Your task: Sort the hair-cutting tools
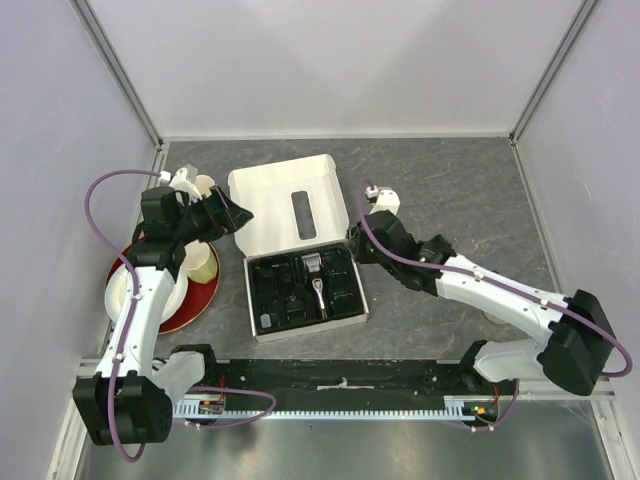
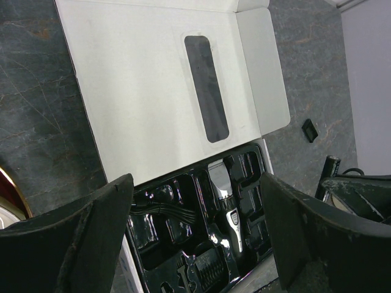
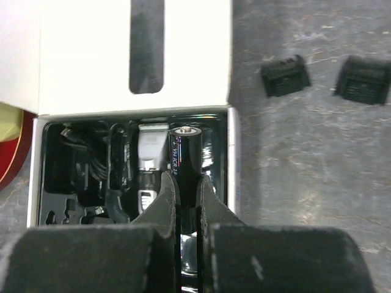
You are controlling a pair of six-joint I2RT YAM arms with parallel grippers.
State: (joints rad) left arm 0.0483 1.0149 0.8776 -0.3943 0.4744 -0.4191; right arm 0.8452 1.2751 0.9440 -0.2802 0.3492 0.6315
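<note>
Jaws of the right gripper point(image 3: 186, 183) pinch a slim glossy black cylinder point(image 3: 185, 152) over the right side of the shiny moulded black plastic tray point(image 3: 214, 152), where the silver-and-black electric clipper point(image 3: 151, 149) already lies slotted; the left gripper point(image 2: 195, 183) hangs spread, empty, above the white cardboard lid point(image 2: 140, 91). Two ribbed black comb guards point(image 3: 285, 75) lie loose on the grey marbled table point(image 3: 305, 183); sorting looks partly done.

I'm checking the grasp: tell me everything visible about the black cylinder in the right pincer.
The black cylinder is slim, with white lettering along its side and a silvery end cap pointing away from the wrist. The right pincer is shut on its lower part, a finger on each side. It sits over the right side of the black tray, beside the clipper; contact with the tray is unclear.
</note>
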